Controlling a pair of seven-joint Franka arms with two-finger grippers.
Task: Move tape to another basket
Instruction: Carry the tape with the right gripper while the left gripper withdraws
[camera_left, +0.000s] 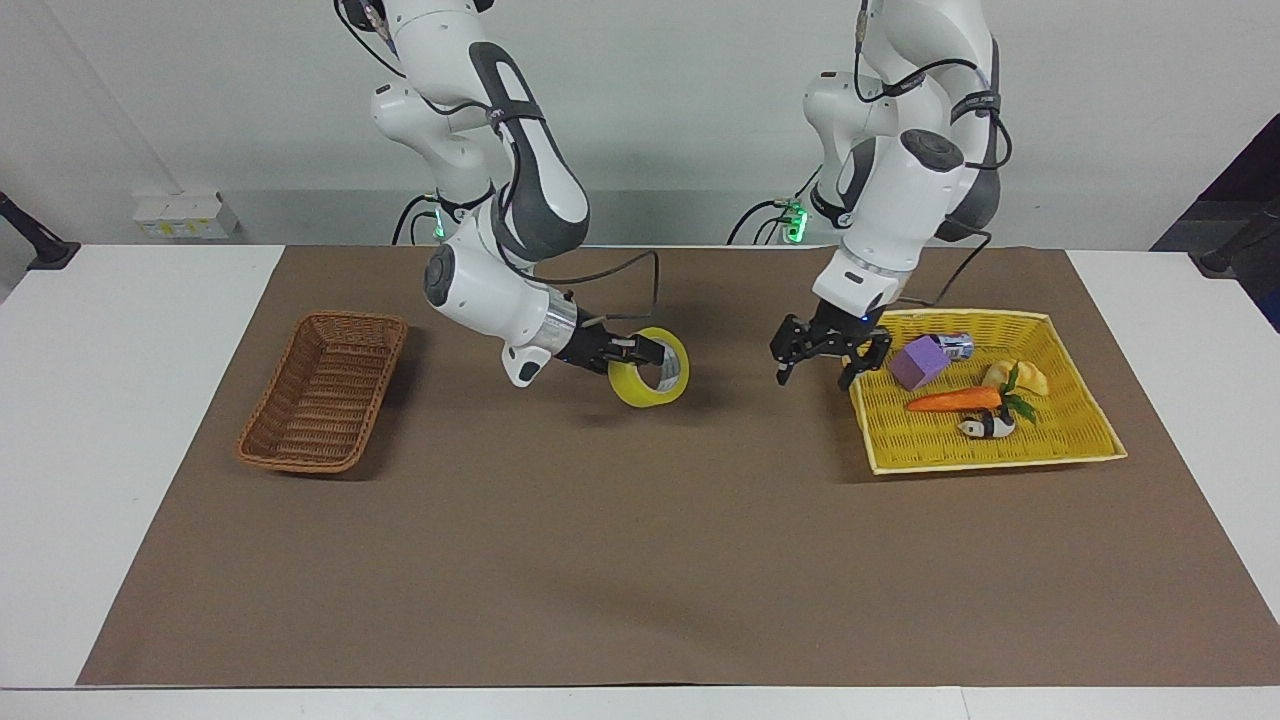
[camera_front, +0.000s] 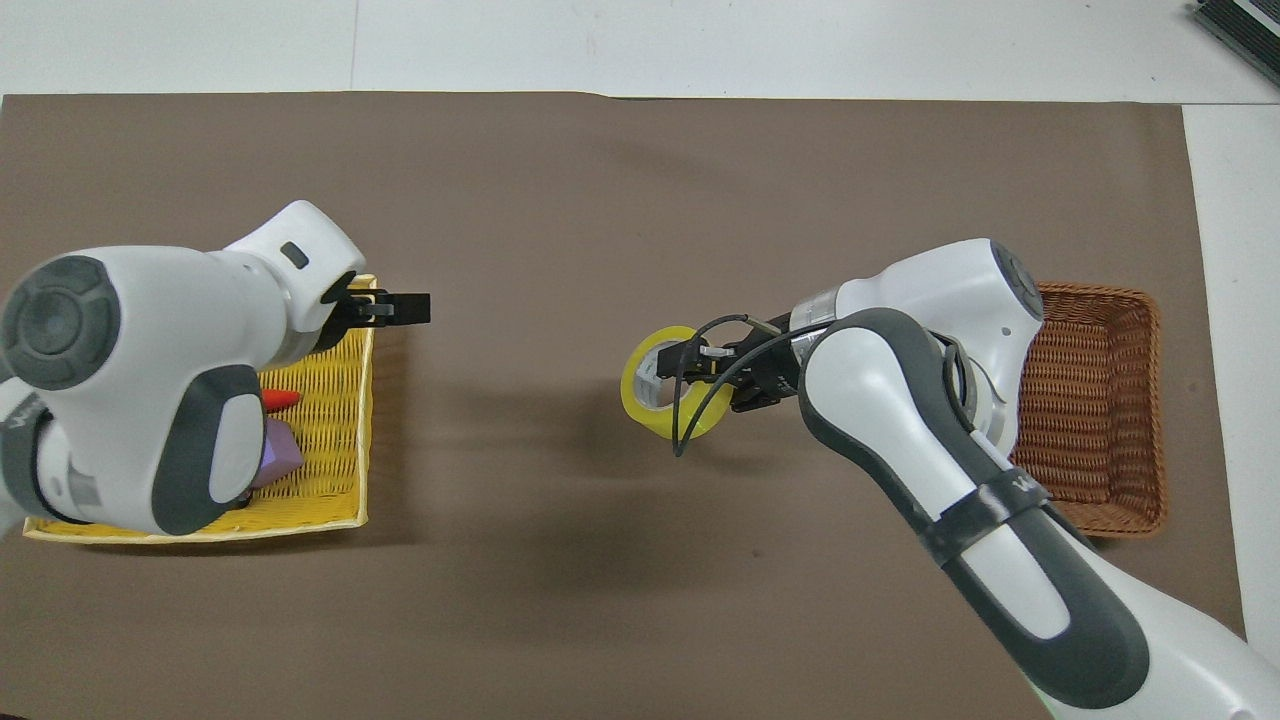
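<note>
The tape (camera_left: 640, 390), a yellow roll with a pale core, hangs above the brown mat in the middle of the table. My right gripper (camera_left: 652, 352) is shut on its rim, one finger inside the ring; in the overhead view the right gripper (camera_front: 690, 356) holds the tape (camera_front: 640, 408) with its ring face showing. The dark brown wicker basket (camera_left: 300, 455) sits at the right arm's end, seen from overhead as an oblong basket (camera_front: 1150, 400). My left gripper (camera_left: 815, 377) hangs open and holds nothing, over the yellow tray's edge toward the table's middle; overhead, the left gripper (camera_front: 405, 308) points toward the tape.
The yellow woven tray (camera_left: 900, 445) at the left arm's end holds a purple block (camera_left: 918, 362), a carrot (camera_left: 955, 400), a toy panda (camera_left: 985, 427), a bread piece (camera_left: 1030, 378) and a small can (camera_left: 957, 345). The left arm covers much of the tray (camera_front: 335, 480) from overhead.
</note>
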